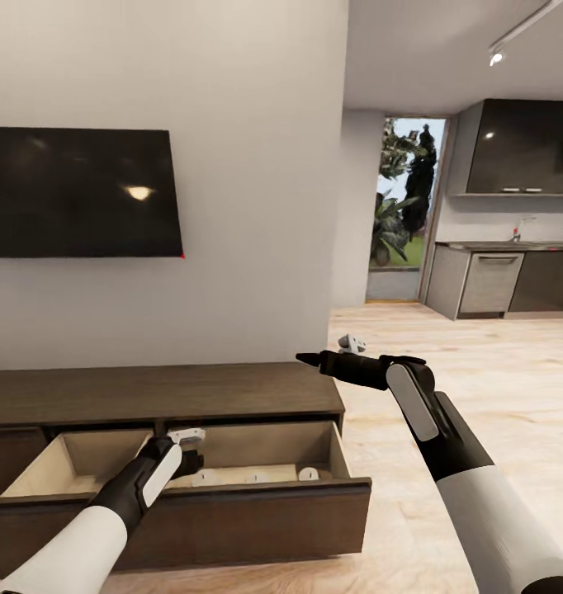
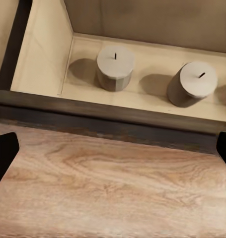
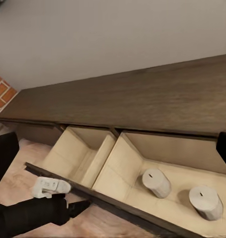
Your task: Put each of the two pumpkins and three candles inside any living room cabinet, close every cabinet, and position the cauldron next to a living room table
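The left arm reaches down over the cabinet's [image 1: 162,394] open drawer [image 1: 232,495], its tool [image 1: 186,450] spread wide above three candles [image 1: 253,477] inside, while the right tool [image 1: 310,358], fingers spread wide, points level above the cabinet.

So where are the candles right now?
The candles stand in a row inside the open right-hand compartment of the cabinet drawer, under the TV, just beside the left gripper.
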You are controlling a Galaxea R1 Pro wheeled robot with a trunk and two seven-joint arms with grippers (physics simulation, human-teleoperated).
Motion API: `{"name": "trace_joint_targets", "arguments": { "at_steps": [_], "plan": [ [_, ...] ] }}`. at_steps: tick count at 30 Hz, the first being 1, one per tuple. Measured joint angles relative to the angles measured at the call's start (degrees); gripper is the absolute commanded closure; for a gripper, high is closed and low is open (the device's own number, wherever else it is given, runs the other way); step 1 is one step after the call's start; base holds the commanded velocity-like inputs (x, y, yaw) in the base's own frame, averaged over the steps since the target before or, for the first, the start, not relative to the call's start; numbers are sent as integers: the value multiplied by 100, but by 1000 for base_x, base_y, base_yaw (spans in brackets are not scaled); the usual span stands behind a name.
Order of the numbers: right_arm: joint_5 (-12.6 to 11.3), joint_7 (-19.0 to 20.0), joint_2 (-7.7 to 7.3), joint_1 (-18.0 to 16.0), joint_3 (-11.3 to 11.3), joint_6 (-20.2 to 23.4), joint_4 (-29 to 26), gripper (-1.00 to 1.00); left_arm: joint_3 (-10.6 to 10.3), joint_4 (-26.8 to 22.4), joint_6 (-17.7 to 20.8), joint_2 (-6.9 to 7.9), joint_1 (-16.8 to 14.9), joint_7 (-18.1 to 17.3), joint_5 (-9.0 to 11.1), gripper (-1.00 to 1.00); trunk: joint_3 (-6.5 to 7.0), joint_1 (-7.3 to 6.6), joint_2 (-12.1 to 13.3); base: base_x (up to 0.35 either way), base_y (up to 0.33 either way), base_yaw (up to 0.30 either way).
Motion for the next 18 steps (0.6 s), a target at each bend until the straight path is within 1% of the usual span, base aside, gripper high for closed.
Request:
{"name": "trace_joint_targets", "arguments": {
  "at_steps": [18],
  "plan": [
    [11,0,-5,0,7,-5,0,-100,0,0,0,0,0,0,0,-100,323,-395,722,-337,0,0]
  ]
}}
